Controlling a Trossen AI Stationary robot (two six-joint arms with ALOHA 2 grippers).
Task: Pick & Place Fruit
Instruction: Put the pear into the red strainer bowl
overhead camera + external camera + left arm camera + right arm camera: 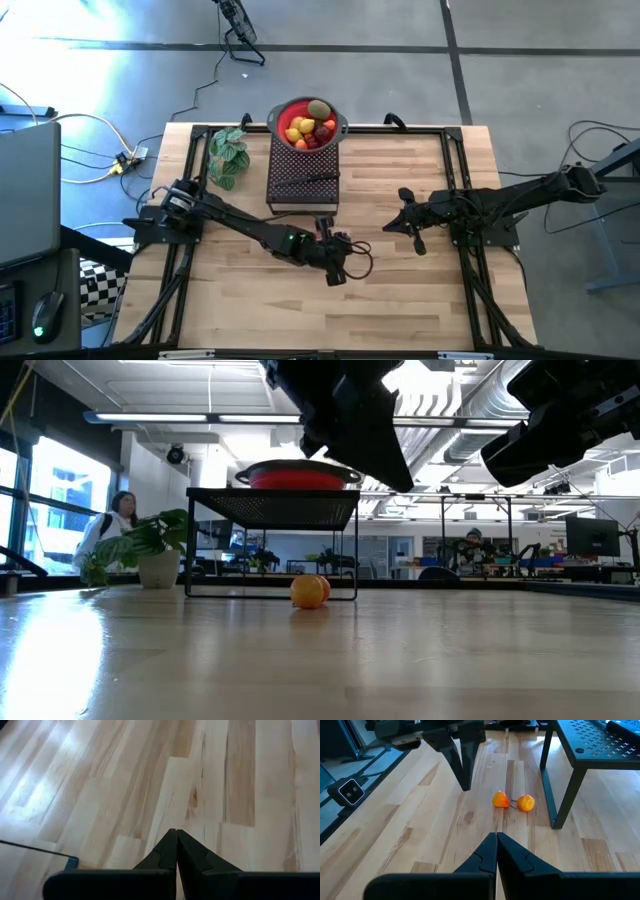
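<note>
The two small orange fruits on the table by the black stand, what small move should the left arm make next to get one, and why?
Probably open the left tool and ease it toward the two orange fruits. Its fingers are shut with nothing between them, and it hangs above bare wood just beside the pair, which lies on the table by a leg of the black stand. The right tool is also shut and sits farther back.
</note>
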